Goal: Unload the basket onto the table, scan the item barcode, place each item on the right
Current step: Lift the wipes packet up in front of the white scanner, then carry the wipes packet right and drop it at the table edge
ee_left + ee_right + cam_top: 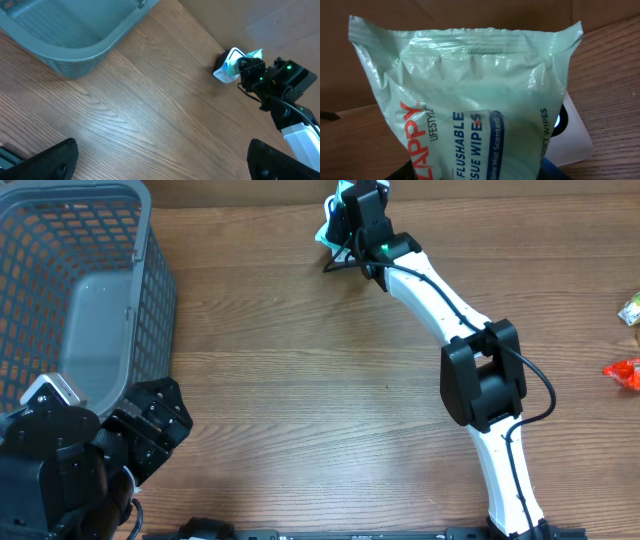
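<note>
Fingers of right gripper (pixel 340 223) clamp wipes pack (pixel 470 100) — scanner (pixel 574 139) just behind, wrist-view lower right; left gripper (pixel 160 161) splayed, well apart.

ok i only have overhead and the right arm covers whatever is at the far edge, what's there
Observer: A pale green plastic pack of wipes, upright and filling the right wrist view.
Operator: any barcode on the face you see
Observer: None on that face, only red ZAPPY lettering and blue FLUSHABLE TISSUE WIPES print.
Operator: anything behind it
Observer: A white boxy device with a small lit opening sits just behind the pack, to its right in that view.
</note>
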Robot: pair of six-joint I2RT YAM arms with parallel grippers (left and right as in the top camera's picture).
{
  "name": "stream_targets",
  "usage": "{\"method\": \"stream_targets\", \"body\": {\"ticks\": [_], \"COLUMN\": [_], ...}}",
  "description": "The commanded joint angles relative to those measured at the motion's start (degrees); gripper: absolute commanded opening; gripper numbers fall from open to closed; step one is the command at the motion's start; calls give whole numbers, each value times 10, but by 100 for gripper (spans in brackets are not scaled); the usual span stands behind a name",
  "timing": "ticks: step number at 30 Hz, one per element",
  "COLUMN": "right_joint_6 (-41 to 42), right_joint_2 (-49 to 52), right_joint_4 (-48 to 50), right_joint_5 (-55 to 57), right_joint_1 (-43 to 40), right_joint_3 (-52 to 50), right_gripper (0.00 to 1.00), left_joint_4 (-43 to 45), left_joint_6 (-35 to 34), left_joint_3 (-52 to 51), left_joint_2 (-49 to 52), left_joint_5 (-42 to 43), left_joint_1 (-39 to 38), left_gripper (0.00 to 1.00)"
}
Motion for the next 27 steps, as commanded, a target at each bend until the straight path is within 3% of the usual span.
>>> {"method": "stream_targets", "body": {"ticks": [1,11,15,22,27], "right_joint_6": [1,2,1,2,1], "right_joint_2": [-10,-124,-167,-167,-156], "right_joint_4": [0,-119,-197,-369,-408], "right_joint_5": [12,13,13,13,12], "right_joint_1": [-20,-131,-217,-382,-487], "right_joint_3": [9,46,46,42,19], "right_gripper": [47,48,51,45,47], "left_joint_4": [1,1,1,1,1], "left_joint_6": [9,9,9,9,9], "left_joint_3": [3,3,3,3,3], "left_joint_2": [1,1,1,1,1], "left_joint_5": [0,0,0,0,0], "left_joint_1": [5,5,5,5,5], "left_gripper": [100,100,100,100,100]}}
